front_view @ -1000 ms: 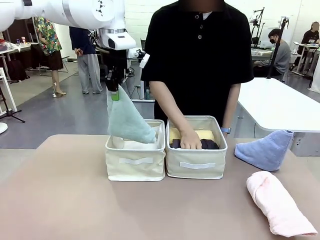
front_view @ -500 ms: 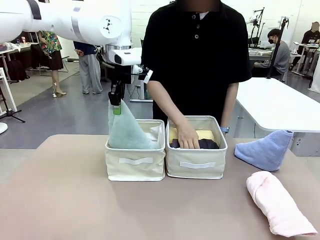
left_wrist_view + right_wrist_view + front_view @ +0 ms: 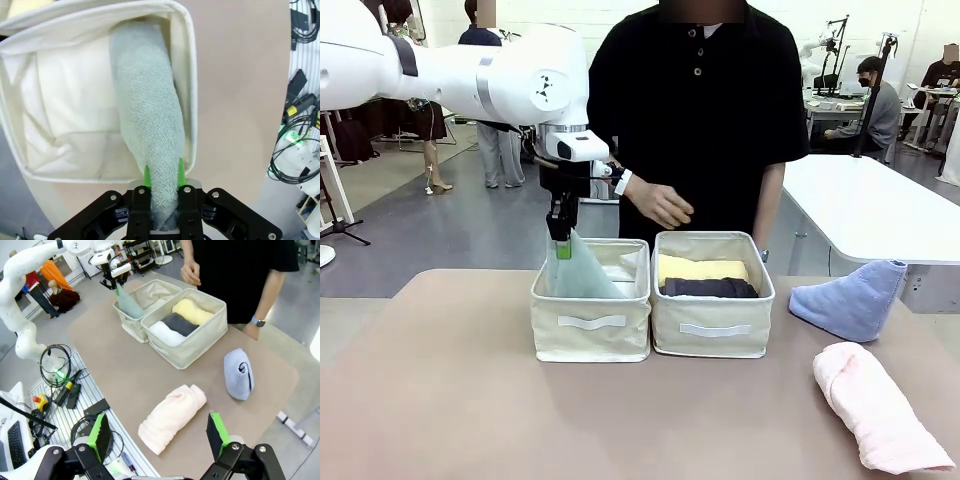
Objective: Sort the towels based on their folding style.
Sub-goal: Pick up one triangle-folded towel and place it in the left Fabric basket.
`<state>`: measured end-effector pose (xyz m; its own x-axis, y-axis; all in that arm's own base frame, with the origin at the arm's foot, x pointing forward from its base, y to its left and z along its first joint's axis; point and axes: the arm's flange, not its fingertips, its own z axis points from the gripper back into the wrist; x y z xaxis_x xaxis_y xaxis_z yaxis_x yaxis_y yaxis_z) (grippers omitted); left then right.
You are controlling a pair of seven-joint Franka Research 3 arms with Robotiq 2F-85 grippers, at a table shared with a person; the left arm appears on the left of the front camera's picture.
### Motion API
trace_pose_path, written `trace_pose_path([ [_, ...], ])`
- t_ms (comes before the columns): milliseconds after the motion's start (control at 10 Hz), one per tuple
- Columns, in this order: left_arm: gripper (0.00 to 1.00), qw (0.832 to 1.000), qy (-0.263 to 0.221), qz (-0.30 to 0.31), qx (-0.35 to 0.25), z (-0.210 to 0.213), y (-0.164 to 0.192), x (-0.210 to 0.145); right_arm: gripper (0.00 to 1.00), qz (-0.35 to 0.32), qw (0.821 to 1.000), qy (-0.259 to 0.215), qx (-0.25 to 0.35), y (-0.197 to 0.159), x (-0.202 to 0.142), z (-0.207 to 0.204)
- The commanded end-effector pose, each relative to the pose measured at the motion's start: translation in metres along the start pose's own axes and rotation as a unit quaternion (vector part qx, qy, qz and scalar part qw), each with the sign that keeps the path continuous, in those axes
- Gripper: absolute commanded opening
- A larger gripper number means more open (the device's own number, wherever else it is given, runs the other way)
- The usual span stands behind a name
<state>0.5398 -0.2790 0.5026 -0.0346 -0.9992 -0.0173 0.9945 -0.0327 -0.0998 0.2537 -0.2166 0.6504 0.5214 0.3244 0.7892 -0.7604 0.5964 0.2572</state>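
Pale teal cone (image 3: 578, 278) stood in centre-left basket (image 3: 590, 335), tip clamped by left gripper (image 3: 163, 172). Yellow roll (image 3: 702, 268), dark grey roll (image 3: 708, 288), white roll (image 3: 167, 333) lay in centre basket (image 3: 712, 340). Light blue cone (image 3: 848, 300), pink roll (image 3: 877, 408) lay unsorted on table, right of frame. Right gripper (image 3: 159, 429) jaws apart, empty

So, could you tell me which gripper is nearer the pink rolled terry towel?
Right: the right gripper hovers open near the pink towel; the left gripper holds the pale teal cone towel in the left-hand cream basket.
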Motion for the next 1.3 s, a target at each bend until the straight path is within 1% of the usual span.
trace_pose_path([
  [0, 0.18, 0.999, -0.012, 0.000, -0.047, -0.017, 0.004, -0.001, 1.00, 0.007, 1.000, -0.013, 0.008, -0.001, 0.001, 0.001],
  [400, 0.18, 0.997, 0.005, 0.000, -0.080, -0.042, 0.010, 0.005, 1.00, 0.007, 1.000, -0.013, 0.008, -0.001, 0.001, 0.001],
  [500, 0.24, 0.996, 0.008, 0.001, -0.086, -0.046, 0.011, 0.005, 1.00, 0.007, 1.000, -0.013, 0.008, -0.001, 0.001, 0.001],
  [600, 0.78, 0.996, 0.004, -0.003, -0.084, -0.045, 0.011, 0.006, 1.00, 0.007, 1.000, -0.013, 0.008, -0.001, 0.001, 0.001],
  [700, 0.84, 0.996, 0.002, -0.004, -0.084, -0.045, 0.011, 0.005, 1.00, 0.007, 1.000, -0.013, 0.008, -0.001, 0.001, 0.001],
  [800, 1.00, 0.996, 0.003, -0.005, -0.085, -0.045, 0.011, 0.005, 1.00, 0.007, 1.000, -0.013, 0.008, -0.001, 0.001, 0.001],
  [1200, 1.00, 0.996, 0.001, -0.006, -0.087, -0.044, 0.011, 0.005, 1.00, 0.007, 1.000, -0.013, 0.008, -0.001, 0.001, 0.001],
])
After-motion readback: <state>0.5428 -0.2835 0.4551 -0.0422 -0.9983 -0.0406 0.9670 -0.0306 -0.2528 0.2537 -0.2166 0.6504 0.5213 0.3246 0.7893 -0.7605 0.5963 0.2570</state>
